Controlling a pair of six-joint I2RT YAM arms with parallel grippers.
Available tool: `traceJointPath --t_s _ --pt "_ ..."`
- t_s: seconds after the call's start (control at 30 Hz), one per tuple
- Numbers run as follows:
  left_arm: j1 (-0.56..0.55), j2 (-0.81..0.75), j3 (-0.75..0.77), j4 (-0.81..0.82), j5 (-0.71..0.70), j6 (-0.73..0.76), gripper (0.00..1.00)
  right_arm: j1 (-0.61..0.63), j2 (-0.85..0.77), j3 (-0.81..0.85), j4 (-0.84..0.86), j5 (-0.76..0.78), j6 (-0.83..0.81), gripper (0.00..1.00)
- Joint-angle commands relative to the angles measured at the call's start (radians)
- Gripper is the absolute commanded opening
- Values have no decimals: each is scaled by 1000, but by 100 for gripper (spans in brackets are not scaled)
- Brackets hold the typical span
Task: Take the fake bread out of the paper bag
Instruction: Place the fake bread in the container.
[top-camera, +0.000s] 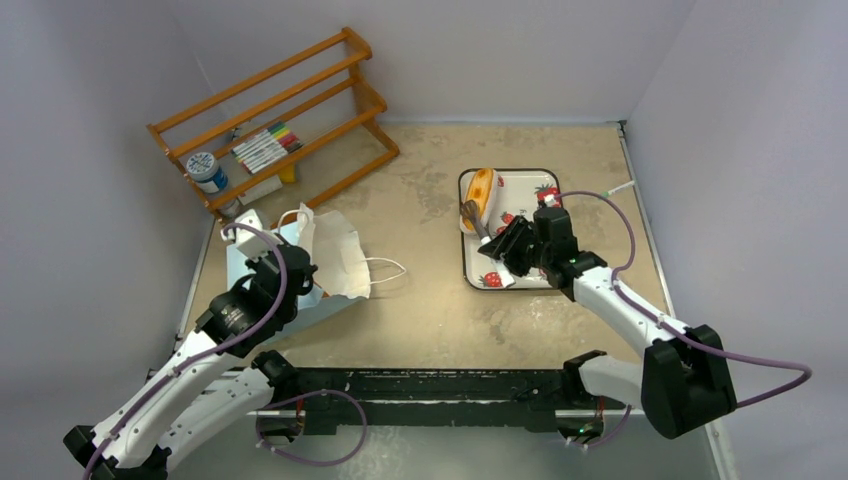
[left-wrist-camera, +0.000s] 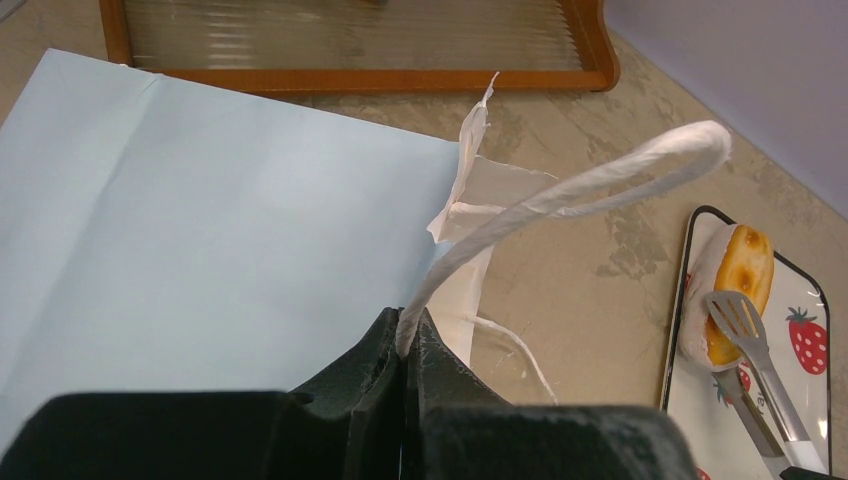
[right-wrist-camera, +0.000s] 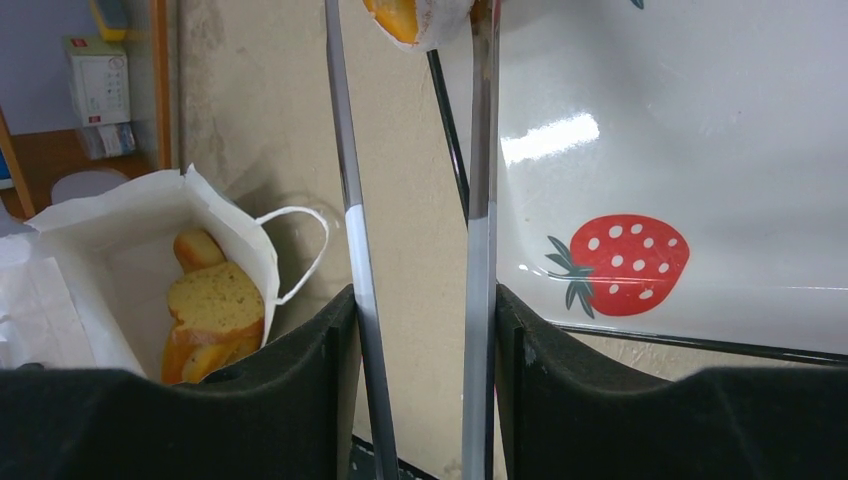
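The left gripper (left-wrist-camera: 405, 338) pinches the string handle (left-wrist-camera: 600, 175) of the paper bag (left-wrist-camera: 200, 230) as the right gripper (right-wrist-camera: 425, 330) holds tongs (right-wrist-camera: 482, 150) over one long loaf (top-camera: 481, 190) on the strawberry tray (right-wrist-camera: 720, 120); more fake bread (right-wrist-camera: 215, 300) lies in the bag, not yet out.

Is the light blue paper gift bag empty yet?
Not empty: the right wrist view shows golden toy bread pieces inside the light blue paper bag.

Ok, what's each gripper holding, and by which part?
Left gripper pinches the white string handle of the light blue paper bag. Right gripper holds slim metal tongs by their two arms.
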Motion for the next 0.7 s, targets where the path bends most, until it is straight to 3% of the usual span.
traceJointPath --t_s 0.0,0.67 --pt "-3 2 5 43 -9 -13 0 -9 -20 -2 38 -35 -20 48" --pt "-3 29 3 78 -4 -19 0 -13 -139 27 -136 31 -54 48"
